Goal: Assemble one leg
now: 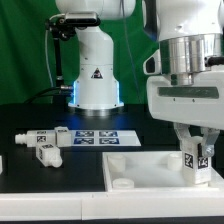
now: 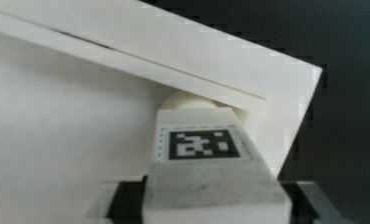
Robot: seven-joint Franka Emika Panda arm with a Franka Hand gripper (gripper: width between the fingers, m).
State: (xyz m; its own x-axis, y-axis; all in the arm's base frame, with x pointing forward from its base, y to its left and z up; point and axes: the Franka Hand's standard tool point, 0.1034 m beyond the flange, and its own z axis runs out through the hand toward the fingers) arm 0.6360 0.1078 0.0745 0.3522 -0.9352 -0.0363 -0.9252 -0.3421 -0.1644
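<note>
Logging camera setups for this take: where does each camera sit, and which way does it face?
Exterior view: off the arm, near table height, facing the panel, loose legs and marker board; the arm's base and tool show.
Wrist view: on the wrist, looking along the tool at the panel's corner; only finger edges show.
Shared: the tagged leg in the tool, and the panel.

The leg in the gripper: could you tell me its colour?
The leg is white with a black-and-white square tag, clearest in the wrist view.
</note>
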